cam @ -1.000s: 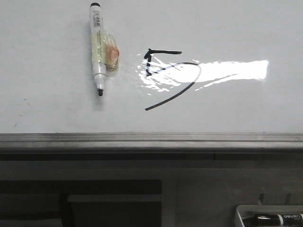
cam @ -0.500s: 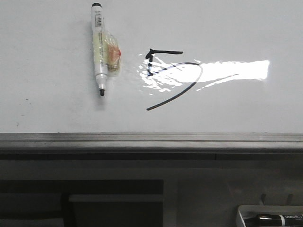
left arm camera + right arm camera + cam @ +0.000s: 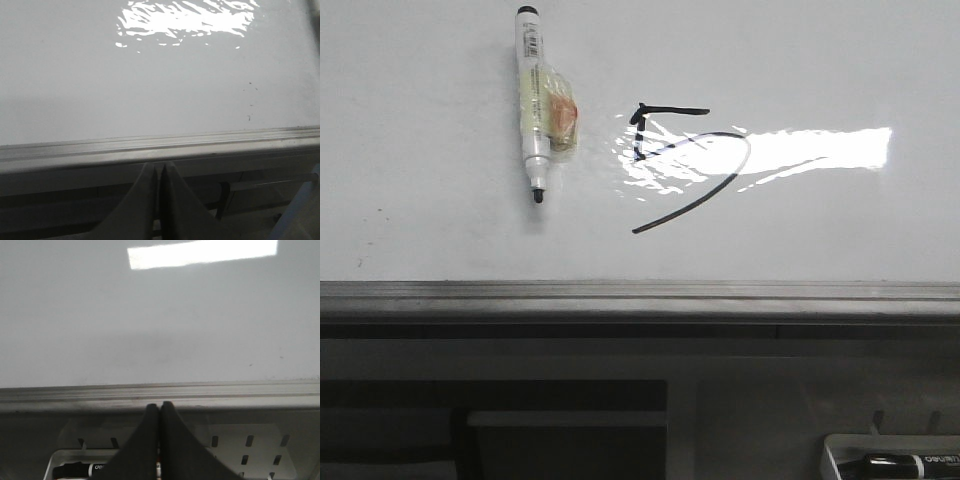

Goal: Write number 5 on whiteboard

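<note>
The number 5 point(image 3: 692, 170) is drawn in thin black lines on the whiteboard point(image 3: 820, 60), beside a bright glare patch. A white marker point(image 3: 531, 105) with a black tip lies on the board left of the 5, with a clear wrap and an orange piece on its side. Neither gripper shows in the front view. My left gripper point(image 3: 159, 167) is shut and empty, below the board's grey rail point(image 3: 160, 147). My right gripper point(image 3: 160, 406) is shut and empty, below the rail point(image 3: 160, 392), over a tray.
A white tray point(image 3: 840, 455) with a black marker point(image 3: 905, 465) sits at the lower right below the rail; it also shows in the right wrist view point(image 3: 75, 470). Dark shelving point(image 3: 490, 430) lies below the board at the left.
The view has shifted slightly: the marker and the 5 sit a few pixels further right and lower in the frame. Nothing on the board has moved relative to the rest.
</note>
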Action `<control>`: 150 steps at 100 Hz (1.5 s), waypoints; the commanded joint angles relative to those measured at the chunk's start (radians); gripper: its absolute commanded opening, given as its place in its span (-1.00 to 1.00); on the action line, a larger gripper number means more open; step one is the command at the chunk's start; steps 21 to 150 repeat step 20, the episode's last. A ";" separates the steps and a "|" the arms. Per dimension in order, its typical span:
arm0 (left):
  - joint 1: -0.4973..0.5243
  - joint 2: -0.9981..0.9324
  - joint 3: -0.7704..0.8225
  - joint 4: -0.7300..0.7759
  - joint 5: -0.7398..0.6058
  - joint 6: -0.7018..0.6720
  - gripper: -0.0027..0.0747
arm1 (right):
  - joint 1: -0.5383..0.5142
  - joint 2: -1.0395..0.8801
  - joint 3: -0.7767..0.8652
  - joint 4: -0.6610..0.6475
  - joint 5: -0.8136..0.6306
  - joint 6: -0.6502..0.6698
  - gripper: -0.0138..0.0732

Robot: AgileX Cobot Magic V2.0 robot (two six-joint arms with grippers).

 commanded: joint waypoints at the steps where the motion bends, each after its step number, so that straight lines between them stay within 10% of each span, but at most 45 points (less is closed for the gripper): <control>1: 0.005 -0.027 0.020 -0.016 -0.056 -0.008 -0.98 | -0.002 -0.018 0.023 -0.002 -0.016 -0.016 -0.82; 150: 0.005 -0.027 0.020 -0.016 -0.056 -0.008 -0.98 | -0.002 -0.018 0.023 -0.002 -0.016 -0.016 -0.82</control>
